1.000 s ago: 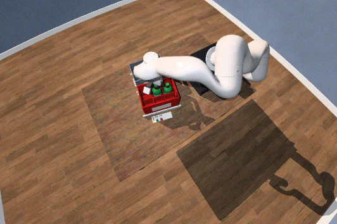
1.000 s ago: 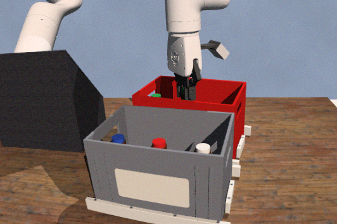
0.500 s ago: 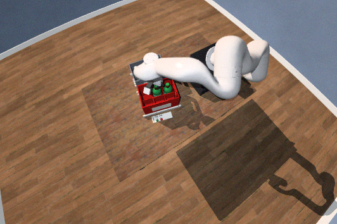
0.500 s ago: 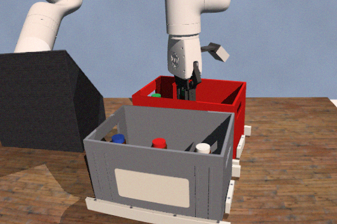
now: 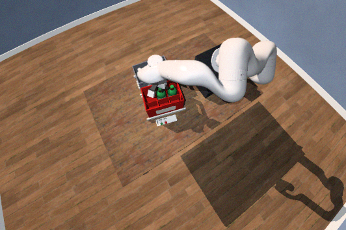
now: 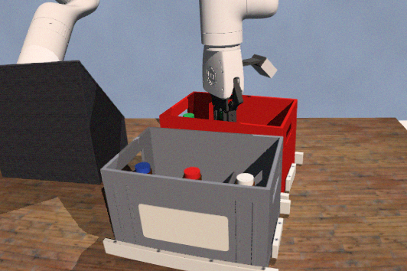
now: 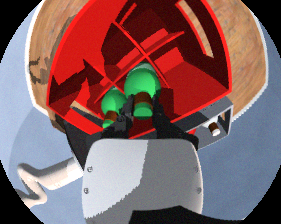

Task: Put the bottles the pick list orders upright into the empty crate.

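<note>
My gripper (image 6: 225, 119) (image 7: 142, 102) is low inside the red crate (image 5: 154, 112) (image 6: 250, 130) (image 7: 83, 50), shut on the neck of a green bottle (image 5: 160, 93) (image 7: 142, 84). The bottle looks upright in a back-row compartment; whether its base touches the floor is hidden. Another green bottle (image 5: 172, 90) (image 6: 188, 115) (image 7: 112, 102) stands beside it, nearer the robot base. The grey crate (image 6: 122, 210) (image 5: 136, 71) holds bottles with a blue cap (image 6: 142, 168), a red cap (image 6: 192, 173) and a white cap (image 6: 245, 179) (image 7: 216, 131). The pick list (image 5: 172, 119) shows a green and a red dot; its counts are unreadable.
White strips (image 5: 178, 110) (image 6: 183, 256) edge the crates on the floor. The crates stand close together. A black pedestal (image 5: 204, 58) (image 6: 46, 118) is on the robot-base side. The red crate's dividers and walls surround the fingers.
</note>
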Robot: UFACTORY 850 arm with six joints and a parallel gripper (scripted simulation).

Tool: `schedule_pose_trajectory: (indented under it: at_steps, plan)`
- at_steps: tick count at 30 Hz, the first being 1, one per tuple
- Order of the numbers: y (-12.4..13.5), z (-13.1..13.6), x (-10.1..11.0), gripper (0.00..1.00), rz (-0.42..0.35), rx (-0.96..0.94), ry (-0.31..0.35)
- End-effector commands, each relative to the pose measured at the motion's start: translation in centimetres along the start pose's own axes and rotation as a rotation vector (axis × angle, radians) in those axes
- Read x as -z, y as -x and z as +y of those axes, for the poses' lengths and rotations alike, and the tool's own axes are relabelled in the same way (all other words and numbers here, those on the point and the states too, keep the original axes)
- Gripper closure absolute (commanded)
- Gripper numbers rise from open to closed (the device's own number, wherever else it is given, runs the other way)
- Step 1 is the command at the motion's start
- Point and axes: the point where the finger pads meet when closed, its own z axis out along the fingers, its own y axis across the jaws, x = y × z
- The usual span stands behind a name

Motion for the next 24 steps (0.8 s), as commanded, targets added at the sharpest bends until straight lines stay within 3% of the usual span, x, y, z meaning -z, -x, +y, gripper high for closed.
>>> schedule_pose_trajectory:
  at_steps: [1,24]
  plan:
    - [-0.06,0.07,-0.16,1.0,0.001,0.001,0.002]
    - [-0.06,0.07,-1.01,1.0,0.001,0.001,0.002]
